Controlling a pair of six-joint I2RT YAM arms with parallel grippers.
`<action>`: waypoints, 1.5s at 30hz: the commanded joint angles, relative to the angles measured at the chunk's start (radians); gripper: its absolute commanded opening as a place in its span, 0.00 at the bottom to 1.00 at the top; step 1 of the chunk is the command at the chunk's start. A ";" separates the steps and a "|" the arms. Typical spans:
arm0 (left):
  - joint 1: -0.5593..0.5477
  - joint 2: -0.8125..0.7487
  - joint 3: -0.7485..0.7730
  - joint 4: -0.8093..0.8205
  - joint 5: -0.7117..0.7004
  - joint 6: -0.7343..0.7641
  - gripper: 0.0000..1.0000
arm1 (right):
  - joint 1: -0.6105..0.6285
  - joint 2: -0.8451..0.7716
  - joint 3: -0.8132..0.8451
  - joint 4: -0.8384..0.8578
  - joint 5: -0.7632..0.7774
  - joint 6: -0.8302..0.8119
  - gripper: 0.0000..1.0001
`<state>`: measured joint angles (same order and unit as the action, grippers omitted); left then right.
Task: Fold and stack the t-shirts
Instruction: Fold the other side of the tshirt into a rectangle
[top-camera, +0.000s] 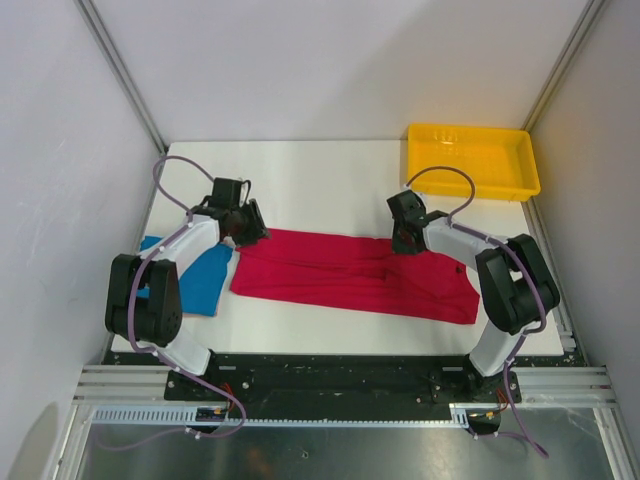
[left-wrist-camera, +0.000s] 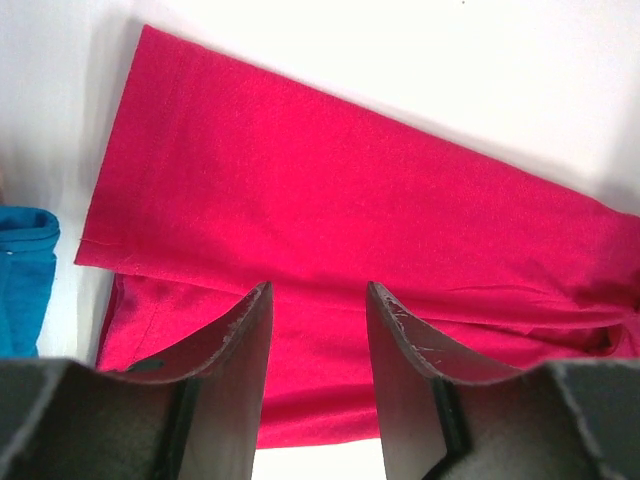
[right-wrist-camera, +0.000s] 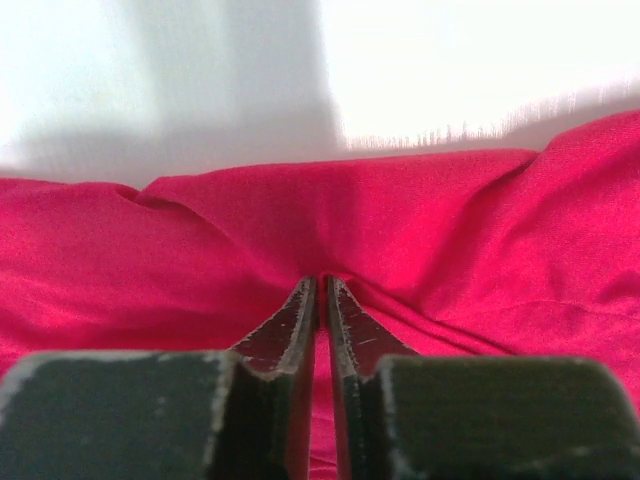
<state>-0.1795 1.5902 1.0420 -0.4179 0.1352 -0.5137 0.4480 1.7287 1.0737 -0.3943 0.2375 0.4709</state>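
**Crimson shirt (top-camera: 350, 275) lies as a long band, fold under way**

Top view: the crimson shirt runs crosswise on the white table (top-camera: 320, 170), already narrowed to a strip. The blue shirt (top-camera: 200, 280) sits folded just beside its left end, partly under the left arm. The left gripper (top-camera: 245, 225) stands over the strip's far-left corner and the right gripper (top-camera: 405, 238) over its far edge, right of the middle. Bare table lies beyond the far edge. The yellow tray (top-camera: 470, 130) is well apart in the far right corner.

Left wrist: the left gripper (left-wrist-camera: 318, 290) is spread, with nothing between its fingers, and hangs above the shirt's (left-wrist-camera: 350, 200) layered end. A slim strip of table separates the hem from the blue shirt (left-wrist-camera: 25, 270).

Right wrist: the right gripper (right-wrist-camera: 322, 282) is pressed together, and creases run into its tips, so it appears clamped on a pinch of red cloth (right-wrist-camera: 450, 230).

The step looks like the crosswise fold. Next, I judge, the left gripper must close on both layers before either arm lifts.
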 joint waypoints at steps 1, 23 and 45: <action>-0.014 0.003 0.037 0.005 0.014 0.017 0.47 | 0.013 -0.023 0.038 -0.024 0.041 0.011 0.08; -0.159 0.001 -0.011 0.019 0.071 -0.012 0.47 | 0.073 -0.203 -0.150 -0.065 -0.236 0.238 0.00; -0.501 0.220 0.188 0.057 0.166 0.060 0.50 | -0.112 -0.513 -0.224 -0.198 -0.064 0.147 0.44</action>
<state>-0.5903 1.7706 1.1465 -0.3965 0.2703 -0.4980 0.4221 1.2270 0.8330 -0.4900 0.0753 0.6693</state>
